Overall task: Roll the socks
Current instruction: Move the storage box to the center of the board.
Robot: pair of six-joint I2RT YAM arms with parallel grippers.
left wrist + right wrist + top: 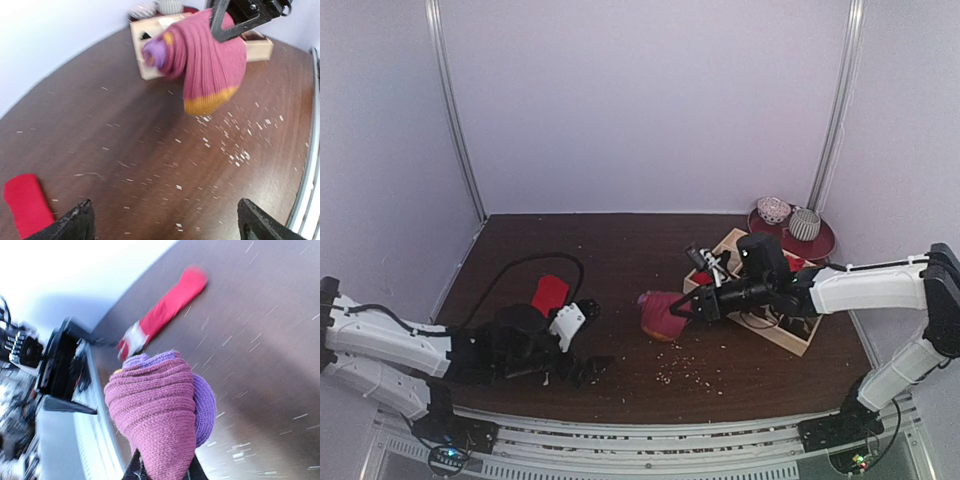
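While the right gripper [682, 307] clamps the bunched magenta sock [660, 314] over the middle of the bench [620, 250], orange cuff hanging lowest, the left gripper [165, 205] sits low with its fingers [75, 222] spread wide, holding nothing. The red sock [549, 293] lies flat just beyond it.

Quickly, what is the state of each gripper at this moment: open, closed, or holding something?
Left gripper: open, holding nothing.
Right gripper: closed on the magenta sock.
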